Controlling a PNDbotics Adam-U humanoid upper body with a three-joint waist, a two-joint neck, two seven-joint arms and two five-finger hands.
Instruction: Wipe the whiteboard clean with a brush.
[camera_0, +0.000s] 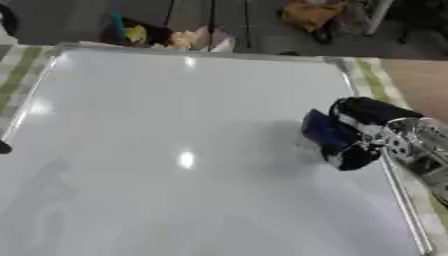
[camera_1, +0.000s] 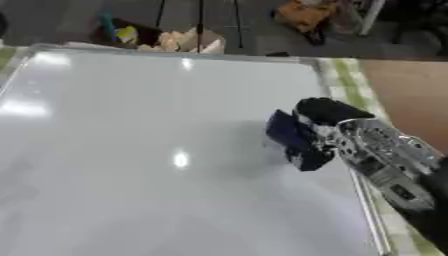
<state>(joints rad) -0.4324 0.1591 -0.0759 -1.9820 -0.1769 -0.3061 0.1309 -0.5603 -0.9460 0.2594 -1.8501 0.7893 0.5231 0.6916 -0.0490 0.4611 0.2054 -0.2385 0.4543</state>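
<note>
The right hand curls round the dark blue brush at the right side of the whiteboard — the unwiped expanse lies to its left. The left hand isn't visible.

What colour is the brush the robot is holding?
Dark blue. The brush in the right hand shows best in the left eye view.

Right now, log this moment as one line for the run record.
right hand: shut on brush | brush: on whiteboard, near right edge | left hand: not in view | marks: faint, just left of brush
</note>
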